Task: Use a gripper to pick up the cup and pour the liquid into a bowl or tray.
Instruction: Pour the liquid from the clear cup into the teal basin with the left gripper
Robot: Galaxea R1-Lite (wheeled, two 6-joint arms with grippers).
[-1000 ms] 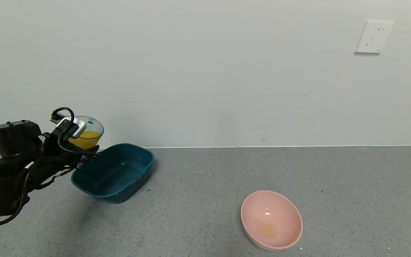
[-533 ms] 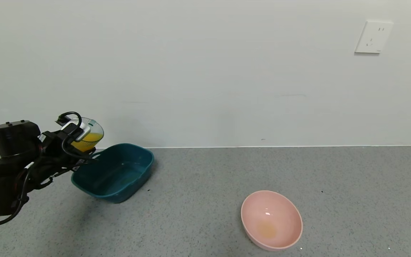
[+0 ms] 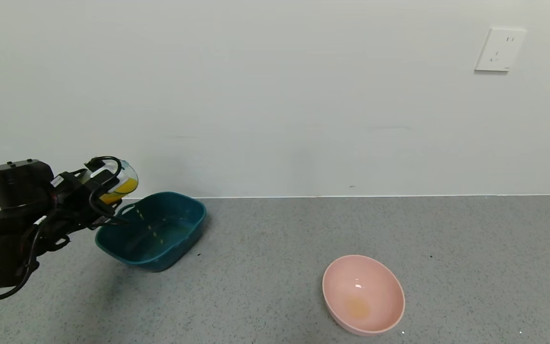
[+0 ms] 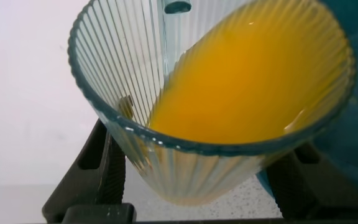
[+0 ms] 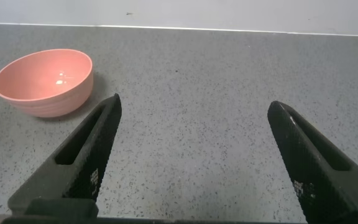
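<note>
My left gripper (image 3: 108, 184) is shut on the ribbed pale teal cup (image 3: 123, 179) and holds it tilted toward the dark teal tub (image 3: 194, 224), just above the tub's left rim. Orange liquid (image 3: 122, 185) lies against the cup's lower lip, and a thin stream of drops (image 3: 151, 228) falls into the tub. In the left wrist view the tilted cup (image 4: 135, 81) fills the frame, the liquid (image 4: 253, 74) reaches its rim, and black fingers (image 4: 98, 168) stand on either side. My right gripper (image 5: 191, 155) is open and empty over bare counter, out of the head view.
A round pink bowl (image 3: 363, 294) with a faint orange stain stands on the grey speckled counter at front right; it also shows in the right wrist view (image 5: 42, 81). A white wall with a socket (image 3: 499, 49) closes the back.
My left gripper has rolled the cup further toward the tub. The liquid has slid to the cup's lip and drops now fall into the tub.
</note>
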